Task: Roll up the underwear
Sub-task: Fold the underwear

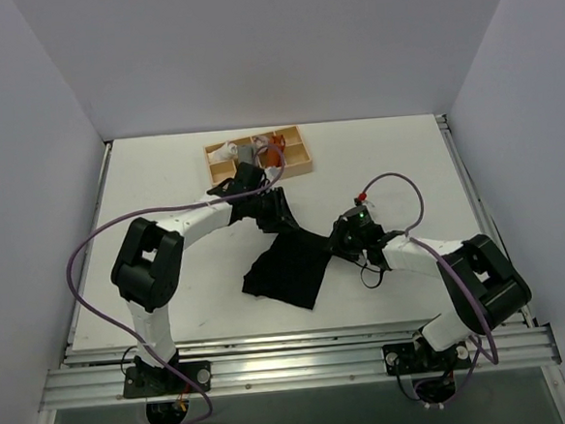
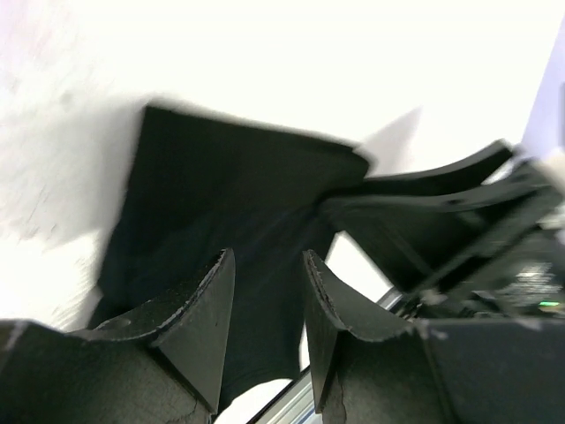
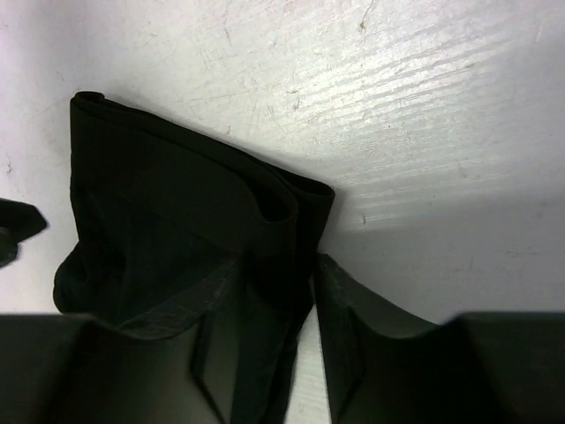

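Observation:
The black underwear (image 1: 287,270) lies folded in the middle of the table, its long side running from far left to near right. My left gripper (image 1: 268,208) hovers over its far end. In the left wrist view its jaws (image 2: 269,256) stand apart, and the underwear (image 2: 229,177) shows flat below them. My right gripper (image 1: 335,242) is at the cloth's right edge. In the right wrist view the folded edge of the underwear (image 3: 168,194) runs between the spread fingers of the right gripper (image 3: 278,265), with a sliver of table beside the right finger.
A small wooden tray (image 1: 297,172) stands just beyond the left gripper, holding a white roll (image 1: 225,150), a grey roll (image 1: 247,153) and an orange-brown roll (image 1: 276,152). White walls close in the table on three sides. The two grippers are close together.

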### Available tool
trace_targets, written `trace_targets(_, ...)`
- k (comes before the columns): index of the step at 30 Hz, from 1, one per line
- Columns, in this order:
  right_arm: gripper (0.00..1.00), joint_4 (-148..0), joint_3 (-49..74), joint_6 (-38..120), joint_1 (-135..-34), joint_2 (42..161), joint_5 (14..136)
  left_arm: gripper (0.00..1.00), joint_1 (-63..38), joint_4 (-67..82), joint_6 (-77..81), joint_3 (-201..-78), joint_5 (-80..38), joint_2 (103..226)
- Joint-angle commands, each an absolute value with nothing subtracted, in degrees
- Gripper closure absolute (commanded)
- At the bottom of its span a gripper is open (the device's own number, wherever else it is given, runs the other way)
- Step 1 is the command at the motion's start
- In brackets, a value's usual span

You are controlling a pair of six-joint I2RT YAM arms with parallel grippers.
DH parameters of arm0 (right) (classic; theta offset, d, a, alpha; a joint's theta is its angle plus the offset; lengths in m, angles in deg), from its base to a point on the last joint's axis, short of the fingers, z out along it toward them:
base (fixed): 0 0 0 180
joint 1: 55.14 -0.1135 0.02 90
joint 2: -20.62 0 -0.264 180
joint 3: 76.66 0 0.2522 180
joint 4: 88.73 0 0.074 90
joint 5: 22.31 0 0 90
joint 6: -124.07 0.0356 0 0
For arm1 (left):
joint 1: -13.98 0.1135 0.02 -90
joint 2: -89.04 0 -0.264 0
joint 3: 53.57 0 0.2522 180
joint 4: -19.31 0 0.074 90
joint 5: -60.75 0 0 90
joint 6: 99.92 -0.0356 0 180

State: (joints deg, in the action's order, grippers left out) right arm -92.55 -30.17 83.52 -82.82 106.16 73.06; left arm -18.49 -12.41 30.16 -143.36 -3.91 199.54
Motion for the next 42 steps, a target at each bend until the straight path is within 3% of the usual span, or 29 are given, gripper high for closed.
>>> trace_targets(1,0.70,-95.01,-30.99,83.90,-82.38,107.63,73.94,0.55,-18.19,-8.61,32.52,-147.13,-2.27,201.09)
trace_targets(7,0.90,-92.82,-31.08,83.99,-82.38,106.67,72.97,0.56,-19.06,-0.52,38.68,-145.38,-0.07,206.10)
trace_targets(12,1.00,-88.26,-31.08,83.64,-82.38,103.51,72.44,0.57,-19.95,0.18,38.33,-142.66,-2.53,208.40)
trace_targets(20,1.00,-82.27,-28.27,79.42,-81.33,102.88,72.35,0.57,-21.18,2.47,38.86,-138.88,-4.64,208.58)
trace_targets(30,1.00,-79.63,-22.30,71.87,-77.39,107.44,76.20,0.55,-20.39,-9.19,32.27,-135.88,-13.07,193.20)
trace_targets(36,1.00,-77.61,-15.01,64.74,-75.18,115.97,83.34,0.54,-20.12,-10.36,32.44,-133.78,-13.69,191.79)
trace_targets(42,1.00,-75.85,-12.80,62.55,-75.09,116.51,84.22,0.55,-19.16,-6.59,33.85,-136.49,-10.38,191.87)
